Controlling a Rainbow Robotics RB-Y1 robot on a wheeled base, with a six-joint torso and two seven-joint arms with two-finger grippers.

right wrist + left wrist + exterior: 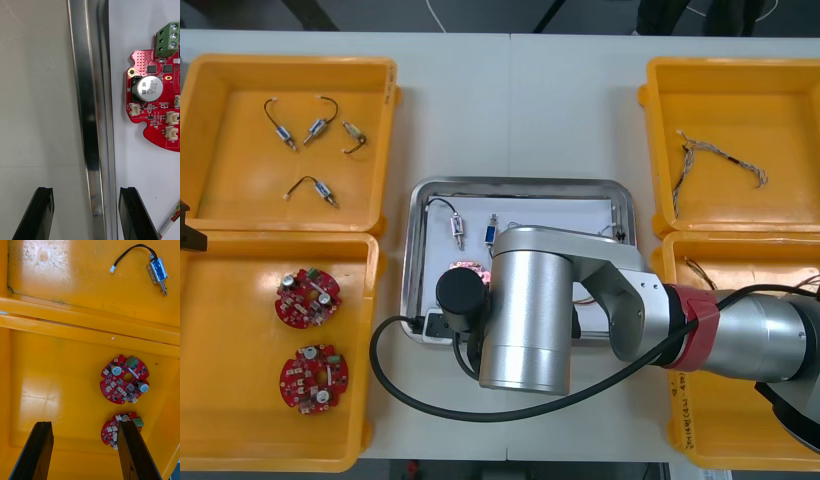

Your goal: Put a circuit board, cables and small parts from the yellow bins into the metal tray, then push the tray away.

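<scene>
The metal tray (525,187), white inside, lies in the middle of the table. My right arm (525,310) reaches across over its near left corner. In the right wrist view my right gripper (84,191) is open and straddles the tray's rim (92,112), one finger over the table and one inside the tray. A red circuit board (157,108) lies in the tray just beyond the inner finger. Two small metal parts (455,228) (490,235) lie further in. My left gripper (84,423) hangs open over the near left bin (48,382), holding nothing.
Two red circuit boards (307,297) (313,378) lie in the near left yellow bin (240,400). The far left bin (230,180) holds several small metal parts. A thin cable (720,160) lies in the far right bin (770,110).
</scene>
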